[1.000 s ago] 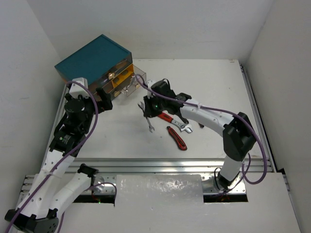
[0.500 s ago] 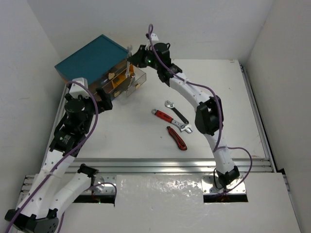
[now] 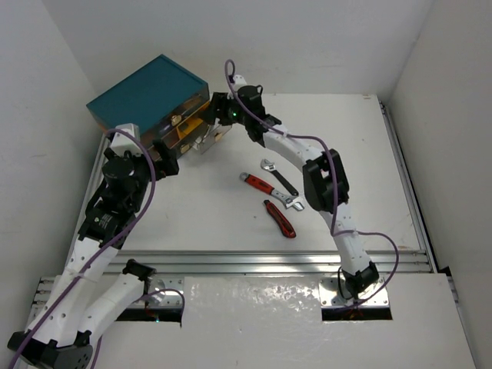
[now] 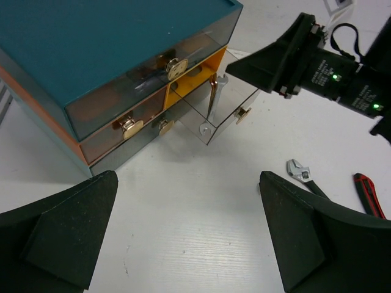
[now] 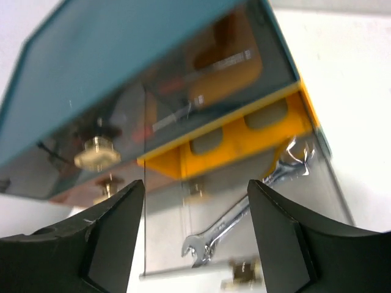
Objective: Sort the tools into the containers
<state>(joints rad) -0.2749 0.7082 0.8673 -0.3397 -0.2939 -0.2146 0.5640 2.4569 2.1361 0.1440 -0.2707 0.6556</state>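
- At the far left corner of the table [image 3: 346, 154] stands the teal-topped cabinet [image 3: 146, 96], its drawer fronts turned toward the arms.
- One clear drawer [image 4: 229, 107] on the right side of the cabinet's front stands pulled out; the other drawers are shut.
- Inside that open drawer a silver wrench [image 5: 244, 223] lies on a slant, its open end near the drawer's front wall and its other end up against the amber part behind.
- Just above the open drawer hangs the right gripper [image 5: 195, 201], its fingers [image 5: 110, 238] spread wide with nothing between them and touching neither wrench nor drawer.
- Nearer the table's front edge, the left gripper [image 4: 188, 183] points at the cabinet from a little way off, its fingers likewise spread wide and empty.
- Out on the middle of the table, well apart from the cabinet, lie three more tools close together: a black-handled adjustable wrench [image 3: 277, 175], a red-handled adjustable wrench [image 3: 269, 191] just beside it, and red-and-black cutters [image 3: 280, 219] nearest the arms.
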